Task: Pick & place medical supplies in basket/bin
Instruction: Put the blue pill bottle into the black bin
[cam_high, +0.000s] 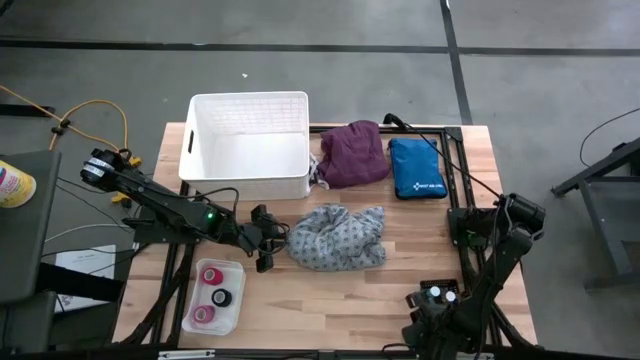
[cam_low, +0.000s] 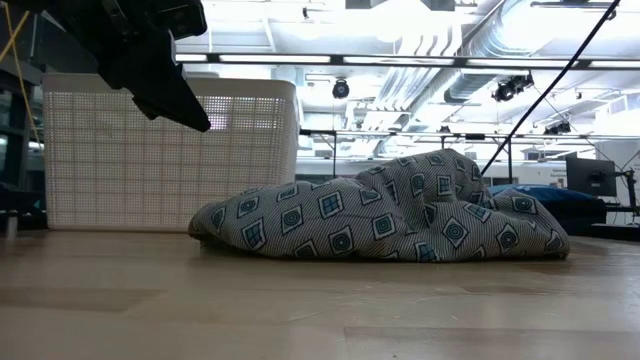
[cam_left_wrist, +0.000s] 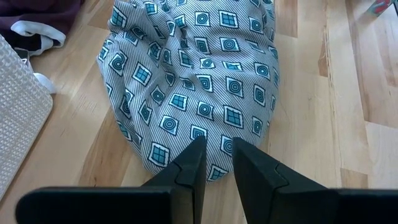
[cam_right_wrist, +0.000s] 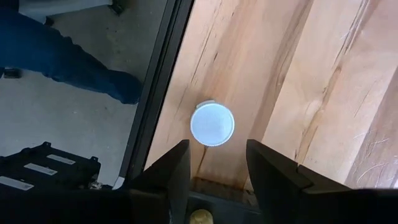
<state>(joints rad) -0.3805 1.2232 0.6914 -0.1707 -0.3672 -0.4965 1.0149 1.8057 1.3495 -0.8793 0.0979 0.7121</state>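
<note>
The grey dotted cloth garment (cam_high: 335, 237) lies bunched on the table, right of my left gripper (cam_high: 265, 240). In the left wrist view, my left gripper (cam_left_wrist: 217, 152) hovers over the near end of the grey dotted cloth garment (cam_left_wrist: 199, 81), open by a narrow gap. The low view shows my left gripper (cam_low: 165, 75) raised well above the table. The white basket (cam_high: 250, 145) stands behind it, and the purple garment (cam_high: 352, 153) lies to the basket's right. My right gripper (cam_right_wrist: 217, 155) is open at the table's near right edge, just short of a white-capped vial (cam_right_wrist: 212, 124) standing on the wood.
A small white tray (cam_high: 238, 268) at the near left holds pink, red and black tape rolls. A blue pouch (cam_high: 417, 167) lies right of the purple garment. A person's leg in blue trousers (cam_right_wrist: 62, 56) shows on the floor past the table edge. Bare wood lies between cloth and near edge.
</note>
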